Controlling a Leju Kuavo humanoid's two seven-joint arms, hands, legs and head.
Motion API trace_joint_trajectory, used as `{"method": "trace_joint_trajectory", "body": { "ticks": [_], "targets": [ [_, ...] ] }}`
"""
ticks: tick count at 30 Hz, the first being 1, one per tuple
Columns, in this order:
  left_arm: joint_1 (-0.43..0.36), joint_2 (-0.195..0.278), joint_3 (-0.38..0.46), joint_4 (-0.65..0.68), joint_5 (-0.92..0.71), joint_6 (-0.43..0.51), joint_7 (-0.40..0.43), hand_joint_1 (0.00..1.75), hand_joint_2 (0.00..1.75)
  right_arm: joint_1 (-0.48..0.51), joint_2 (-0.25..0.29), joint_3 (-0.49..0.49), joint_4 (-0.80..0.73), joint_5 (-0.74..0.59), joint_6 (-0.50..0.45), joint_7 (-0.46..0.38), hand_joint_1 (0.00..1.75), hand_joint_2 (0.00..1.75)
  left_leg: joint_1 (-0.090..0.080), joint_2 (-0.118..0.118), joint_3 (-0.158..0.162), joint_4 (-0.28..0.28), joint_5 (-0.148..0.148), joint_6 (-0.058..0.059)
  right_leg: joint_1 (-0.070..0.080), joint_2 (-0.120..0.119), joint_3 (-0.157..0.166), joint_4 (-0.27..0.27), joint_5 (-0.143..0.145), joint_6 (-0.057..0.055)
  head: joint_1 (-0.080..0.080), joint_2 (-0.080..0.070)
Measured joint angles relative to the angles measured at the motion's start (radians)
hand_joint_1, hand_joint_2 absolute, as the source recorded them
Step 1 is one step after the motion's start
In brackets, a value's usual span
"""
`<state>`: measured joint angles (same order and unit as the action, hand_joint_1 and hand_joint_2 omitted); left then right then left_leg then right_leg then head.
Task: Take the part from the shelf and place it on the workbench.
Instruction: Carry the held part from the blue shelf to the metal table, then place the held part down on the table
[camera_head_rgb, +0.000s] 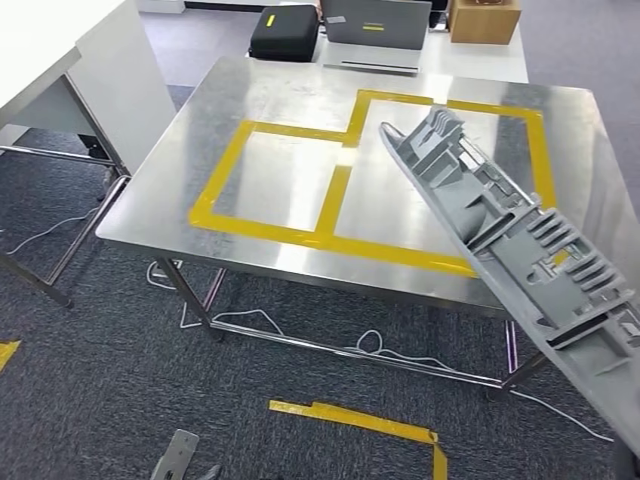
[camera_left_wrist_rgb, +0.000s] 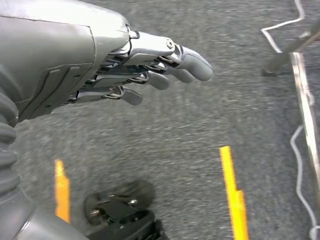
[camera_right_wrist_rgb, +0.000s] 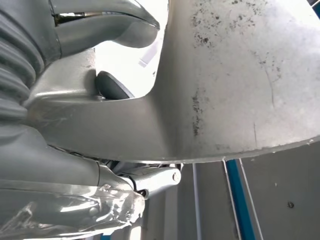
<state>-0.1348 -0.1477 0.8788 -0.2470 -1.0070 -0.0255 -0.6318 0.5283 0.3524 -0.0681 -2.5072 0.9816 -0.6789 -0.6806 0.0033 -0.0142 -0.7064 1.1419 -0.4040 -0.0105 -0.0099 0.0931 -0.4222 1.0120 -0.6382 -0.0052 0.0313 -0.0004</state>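
the head view shows the long grey ribbed part (camera_head_rgb: 521, 260) tilted above the right edge of the steel workbench (camera_head_rgb: 287, 180), while the right wrist view shows the right hand (camera_right_wrist_rgb: 113, 120) gripping its smooth underside, and the left wrist view shows the left hand (camera_left_wrist_rgb: 143, 70) empty, fingers straight and close together over the carpet (camera_left_wrist_rgb: 170, 150).

Readable text: none on the part (camera_head_rgb: 521, 260) (grey, ribbed).
Surface (camera_head_rgb: 249, 100) markings: yellow tape only, no lettering.

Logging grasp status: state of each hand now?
Left hand: open, fingers extended, holding nothing.
Right hand: holding the grey part.
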Motion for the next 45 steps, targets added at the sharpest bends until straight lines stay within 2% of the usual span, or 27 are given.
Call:
{"method": "trace_joint_trajectory", "body": {
  "ticks": [1, 3, 5, 7, 8, 10, 11, 12, 13, 14, 16, 17, 18, 20, 22, 23, 24, 26, 27, 28, 30, 31, 32, 33, 35, 37, 45],
  "targets": [
    [0.0, 0.0, 0.0, 0.0, 0.001, 0.001, 0.0, 0.0, 1.75, 0.002, 0.001, 0.001, 0.0, 0.003, 0.0, 0.002, 1.75, 1.75, -0.006, -0.003, 0.017, -0.023, -0.007, 0.009, -0.004, 0.005, 0.011, -0.009, -0.011, 0.007, -0.001, 0.0],
    [-0.008, 0.001, 0.0, -0.001, 0.002, 0.002, -0.002, 0.0, 1.75, 0.009, 0.002, 0.003, 0.0, 0.001, 0.0, 0.002, 1.75, 1.75, -0.015, 0.002, 0.057, -0.062, -0.053, 0.024, -0.011, 0.006, 0.035, -0.013, -0.009, 0.023, -0.006, 0.0],
    [-0.015, 0.0, 0.0, -0.003, 0.002, 0.003, -0.005, 0.0, 1.75, 0.012, 0.002, 0.003, 0.0, -0.002, 0.0, 0.0, 1.75, 1.75, -0.01, 0.004, 0.103, -0.102, -0.083, 0.033, -0.01, -0.018, 0.014, 0.048, 0.024, 0.035, -0.007, 0.0],
    [-0.013, 0.0, 0.001, -0.004, 0.004, 0.003, -0.007, 0.0, 1.75, 0.013, 0.002, 0.003, 0.001, -0.006, 0.0, -0.002, 1.75, 1.75, -0.001, 0.005, 0.151, -0.124, -0.106, 0.037, -0.009, -0.057, -0.078, 0.175, 0.053, 0.045, -0.002, 0.0],
    [-0.01, 0.001, 0.001, -0.004, 0.004, 0.004, -0.008, 0.0, 1.75, 0.014, 0.002, 0.003, 0.002, -0.006, 0.0, -0.002, 1.75, 1.75, 0.003, 0.007, 0.174, -0.129, -0.122, 0.037, -0.009, -0.073, -0.134, 0.235, 0.044, 0.049, 0.0, 0.0],
    [-0.005, -0.002, 0.001, -0.004, 0.005, 0.004, -0.008, 0.0, 1.75, 0.016, 0.002, 0.004, 0.002, -0.007, 0.0, -0.003, 1.75, 1.75, 0.01, 0.01, 0.224, -0.133, -0.162, 0.033, -0.01, -0.084, -0.237, 0.289, -0.029, 0.057, 0.0, 0.0],
    [-0.004, -0.004, 0.001, -0.004, 0.005, 0.004, -0.008, 0.0, 1.75, 0.016, 0.002, 0.004, 0.002, -0.007, 0.0, -0.003, 1.75, 1.75, 0.014, 0.01, 0.252, -0.133, -0.184, 0.031, -0.01, -0.085, -0.275, 0.285, -0.065, 0.061, 0.001, 0.0],
    [-0.003, -0.006, 0.001, -0.004, 0.005, 0.004, -0.008, 0.0, 1.75, 0.017, 0.002, 0.004, 0.002, -0.008, 0.0, -0.003, 1.75, 1.75, 0.02, 0.01, 0.282, -0.134, -0.207, 0.027, -0.01, -0.087, -0.303, 0.261, -0.078, 0.066, 0.001, 0.0],
    [-0.002, -0.007, 0.001, -0.004, 0.004, 0.004, -0.008, 0.0, 1.75, 0.018, 0.002, 0.004, 0.002, -0.008, 0.0, -0.003, 1.75, 1.75, 0.026, 0.01, 0.313, -0.135, -0.232, 0.022, -0.01, -0.091, -0.323, 0.222, -0.051, 0.07, 0.002, 0.0],
    [-0.001, -0.007, 0.001, -0.004, 0.005, 0.004, -0.008, 0.0, 1.75, 0.019, 0.002, 0.004, 0.003, -0.008, 0.0, -0.003, 1.75, 1.75, 0.029, 0.01, 0.343, -0.137, -0.256, 0.016, -0.01, -0.103, -0.336, 0.181, 0.035, 0.072, 0.005, 0.0],
    [0.001, -0.008, 0.001, -0.004, 0.008, 0.004, -0.006, 0.0, 1.75, 0.017, 0.002, 0.004, 0.006, -0.01, 0.0, -0.004, 1.75, 1.75, 0.03, 0.012, 0.384, -0.143, -0.291, -0.001, -0.005, -0.12, -0.345, 0.13, 0.18, 0.057, 0.013, 0.0],
    [0.001, -0.008, 0.001, -0.004, 0.01, 0.004, -0.006, 0.0, 1.75, 0.019, 0.003, 0.004, 0.007, -0.011, 0.001, -0.005, 1.75, 1.75, 0.028, 0.015, 0.395, -0.151, -0.298, -0.01, -0.003, -0.122, -0.343, 0.125, 0.219, 0.044, 0.017, 0.0],
    [0.001, -0.008, 0.001, -0.004, 0.013, 0.004, -0.005, 0.0, 1.75, 0.021, 0.003, 0.004, 0.008, -0.012, 0.001, -0.006, 1.75, 1.75, 0.027, 0.017, 0.4, -0.154, -0.291, -0.018, -0.002, -0.117, -0.336, 0.125, 0.206, 0.031, 0.017, 0.0],
    [-0.005, -0.009, 0.001, -0.004, 0.016, 0.005, -0.004, 0.0, 1.75, 0.028, 0.004, 0.004, 0.006, -0.012, 0.0, -0.007, 1.75, 1.75, 0.026, 0.019, 0.388, -0.112, -0.249, -0.028, -0.006, -0.11, -0.302, 0.102, 0.195, 0.017, 0.014, 0.0],
    [-0.009, -0.009, 0.001, -0.004, 0.017, 0.005, -0.004, 0.0, 1.75, 0.027, 0.004, 0.003, 0.007, -0.012, 0.0, -0.007, 1.75, 1.75, 0.023, 0.017, 0.316, 0.013, -0.219, -0.027, -0.008, -0.105, -0.251, 0.061, 0.184, 0.008, 0.01, 0.0],
    [-0.009, -0.009, 0.001, -0.004, 0.017, 0.005, -0.004, 0.0, 1.75, 0.027, 0.004, 0.003, 0.008, -0.012, 0.0, -0.007, 1.75, 1.75, 0.021, 0.016, 0.268, 0.073, -0.235, -0.025, -0.008, -0.102, -0.226, 0.043, 0.179, 0.005, 0.009, 0.0],
    [-0.007, -0.009, 0.001, -0.004, 0.017, 0.005, -0.003, 0.0, 1.75, 0.026, 0.004, 0.003, 0.008, -0.012, 0.0, -0.007, 1.75, 1.75, 0.019, 0.016, 0.223, 0.113, -0.272, -0.024, -0.007, -0.098, -0.204, 0.028, 0.173, 0.003, 0.009, 0.0],
    [-0.003, -0.009, 0.001, -0.004, 0.017, 0.005, -0.003, 0.0, 1.75, 0.027, 0.004, 0.004, 0.008, -0.012, 0.0, -0.007, 1.75, 1.75, 0.016, 0.016, 0.158, 0.127, -0.337, -0.024, -0.006, -0.087, -0.167, 0.013, 0.157, 0.001, 0.008, 0.0],
    [-0.003, -0.009, 0.001, -0.004, 0.017, 0.005, -0.002, 0.0, 1.75, 0.028, 0.004, 0.004, 0.008, -0.012, 0.0, -0.007, 1.75, 1.75, 0.015, 0.016, 0.138, 0.106, -0.33, -0.021, -0.005, -0.081, -0.149, 0.01, 0.147, 0.0, 0.008, 0.0],
    [-0.003, -0.008, 0.001, -0.004, 0.017, 0.005, -0.002, 0.0, 1.75, 0.028, 0.004, 0.004, 0.008, -0.012, 0.0, -0.007, 1.75, 1.75, 0.014, 0.016, 0.126, 0.069, -0.289, -0.016, -0.003, -0.078, -0.132, 0.01, 0.136, 0.001, 0.008, 0.0],
    [-0.001, -0.006, 0.001, -0.004, 0.017, 0.005, -0.003, 0.0, 1.75, 0.028, 0.004, 0.004, 0.009, -0.013, 0.0, -0.007, 1.75, 1.75, 0.006, 0.016, 0.11, -0.029, -0.153, -0.001, -0.001, -0.071, -0.107, 0.011, 0.114, 0.003, 0.007, 0.0],
    [0.001, -0.004, 0.001, -0.004, 0.017, 0.005, -0.003, 0.0, 1.75, 0.028, 0.004, 0.003, 0.01, -0.014, 0.0, -0.007, 1.75, 1.75, 0.0, 0.013, 0.103, -0.064, -0.108, 0.006, 0.001, -0.068, -0.099, 0.013, 0.103, 0.008, 0.007, 0.0],
    [0.002, -0.002, 0.001, -0.004, 0.017, 0.005, -0.004, 0.0, 1.75, 0.029, 0.004, 0.003, 0.011, -0.016, 0.0, -0.007, 1.75, 1.75, -0.005, 0.011, 0.098, -0.087, -0.084, 0.012, 0.002, -0.064, -0.094, 0.012, 0.092, 0.013, 0.006, 0.0],
    [0.002, -0.001, 0.001, -0.004, 0.017, 0.006, -0.006, 0.0, 1.75, 0.03, 0.004, 0.003, 0.012, -0.017, 0.0, -0.007, 1.75, 1.75, -0.007, 0.008, 0.097, -0.096, -0.084, 0.012, 0.005, -0.062, -0.086, 0.014, 0.079, 0.017, 0.005, 0.0],
    [-0.001, -0.001, 0.001, -0.005, 0.017, 0.006, -0.01, 0.0, 1.75, 0.034, 0.004, 0.002, 0.012, -0.021, 0.0, -0.008, 1.75, 1.75, -0.007, 0.004, 0.109, -0.103, -0.071, 0.002, 0.007, -0.062, -0.078, 0.01, 0.061, -0.001, 0.005, 0.0],
    [-0.005, 0.0, 0.001, -0.005, 0.018, 0.006, -0.012, 0.0, 1.75, 0.035, 0.005, 0.0, 0.012, -0.026, 0.0, -0.008, 1.75, 1.75, -0.007, 0.003, 0.112, -0.104, -0.064, -0.001, 0.007, -0.062, -0.072, 0.006, 0.061, -0.017, 0.007, 0.0],
    [-0.002, 0.004, 0.001, -0.005, 0.02, 0.006, -0.014, 0.0, 1.75, 0.036, 0.004, -0.005, 0.012, -0.041, 0.0, -0.011, 1.75, 1.75, -0.009, 0.002, 0.112, -0.104, -0.074, 0.018, 0.006, -0.063, -0.058, -0.015, 0.067, 0.009, 0.006, 0.0]
  ]
}}
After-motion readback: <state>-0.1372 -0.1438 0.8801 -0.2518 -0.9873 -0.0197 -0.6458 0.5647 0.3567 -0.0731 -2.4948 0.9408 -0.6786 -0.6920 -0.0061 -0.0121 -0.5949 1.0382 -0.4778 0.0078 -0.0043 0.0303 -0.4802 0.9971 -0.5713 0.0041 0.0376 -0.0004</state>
